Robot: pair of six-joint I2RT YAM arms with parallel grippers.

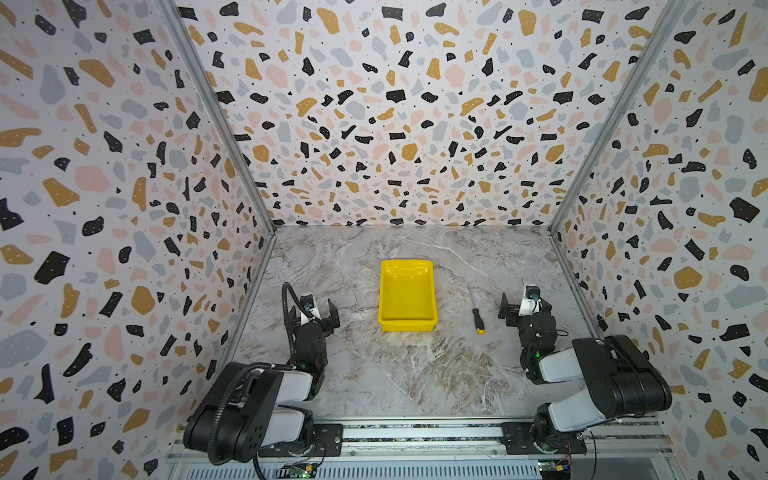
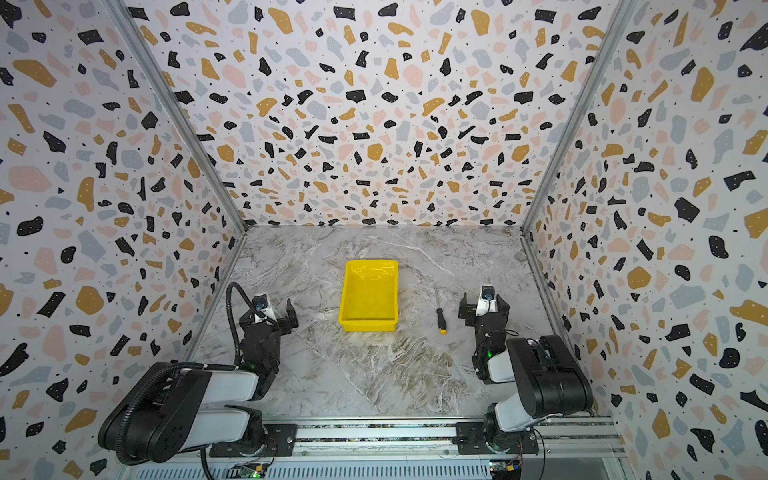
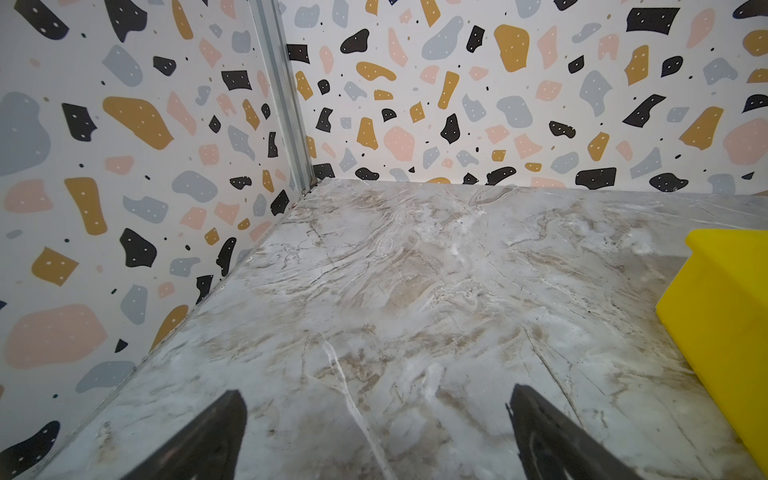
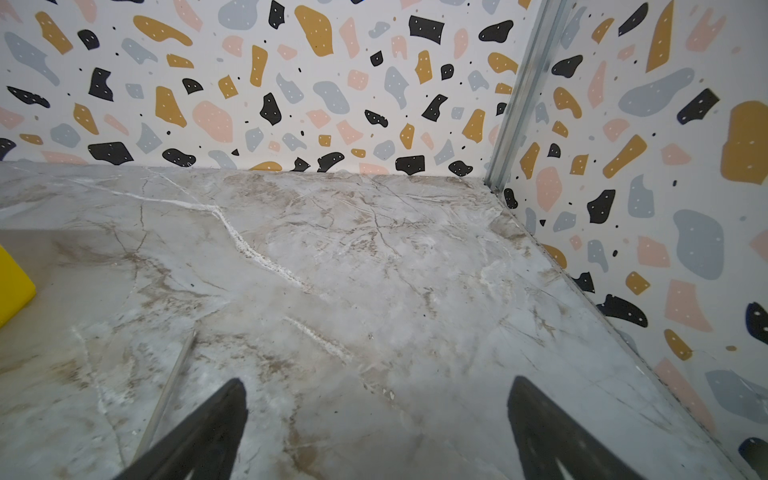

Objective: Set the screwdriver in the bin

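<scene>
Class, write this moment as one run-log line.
screwdriver on table right of bin | bin empty | left hand open | right hand open

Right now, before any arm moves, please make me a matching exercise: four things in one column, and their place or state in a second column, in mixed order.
Column one:
1. screwdriver
2. bin
3. left gripper
4. right gripper

Column two:
a. open, on the bin's side away from the screwdriver
b. empty, near the middle of the table
c. open, close to the screwdriver
d. lying flat on the table, beside the bin

Pairs: 1-d; 2-b; 3-a; 4-c.
</scene>
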